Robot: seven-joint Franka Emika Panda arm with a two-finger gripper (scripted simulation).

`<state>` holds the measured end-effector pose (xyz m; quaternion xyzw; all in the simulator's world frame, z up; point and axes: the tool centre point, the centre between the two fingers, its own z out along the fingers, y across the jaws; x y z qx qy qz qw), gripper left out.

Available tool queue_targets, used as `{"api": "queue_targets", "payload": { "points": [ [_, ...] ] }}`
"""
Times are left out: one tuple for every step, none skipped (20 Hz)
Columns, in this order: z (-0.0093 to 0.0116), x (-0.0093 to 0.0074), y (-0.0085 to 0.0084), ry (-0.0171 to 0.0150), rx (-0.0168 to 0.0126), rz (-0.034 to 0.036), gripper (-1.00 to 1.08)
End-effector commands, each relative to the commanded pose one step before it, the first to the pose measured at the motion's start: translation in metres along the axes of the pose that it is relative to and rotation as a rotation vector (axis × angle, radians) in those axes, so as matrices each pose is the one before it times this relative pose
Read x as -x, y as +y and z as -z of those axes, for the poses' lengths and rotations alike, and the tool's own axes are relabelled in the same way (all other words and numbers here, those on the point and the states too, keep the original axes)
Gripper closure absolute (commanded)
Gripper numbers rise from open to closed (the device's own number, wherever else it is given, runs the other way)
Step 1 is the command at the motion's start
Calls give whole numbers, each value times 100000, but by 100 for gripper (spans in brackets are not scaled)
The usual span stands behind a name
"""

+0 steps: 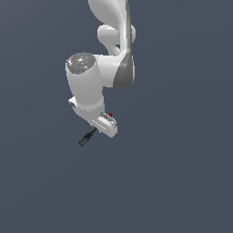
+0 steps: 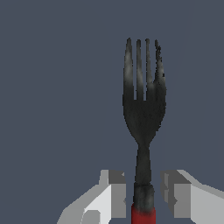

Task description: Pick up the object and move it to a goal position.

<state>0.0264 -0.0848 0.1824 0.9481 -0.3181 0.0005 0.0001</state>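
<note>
Fork standing between the fingers of the hand, handle in the gap. Fingers parted, small gaps visible either side of the handle; grip not certain. Dark metal, four tines pointing away, red handle end. In the exterior view, sticking out below the hand, tilted.

Exterior view: looks down from high above, well back; arm in the upper centre of the frame.
Wrist view: sits close behind the gripper, facing along its fingers.
Shared: gripper and fork.
</note>
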Motion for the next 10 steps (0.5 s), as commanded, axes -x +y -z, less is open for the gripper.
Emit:
{"api": "queue_targets", "payload": {
  "points": [
    [820, -889, 182, -78, 31, 117, 108],
    [233, -269, 55, 0, 0, 0, 108],
    [189, -216, 9, -22, -10, 65, 108],
    [166, -198, 35, 0, 0, 0, 108],
    [136, -164, 27, 0, 0, 0, 108],
    [107, -132, 19, 0, 0, 0, 108],
    [81, -101, 13, 0, 0, 0, 108],
    [56, -71, 8, 0, 0, 0, 108],
    [33, -42, 5, 0, 0, 0, 108],
    [11, -14, 1, 0, 0, 0, 108]
  ]
}}
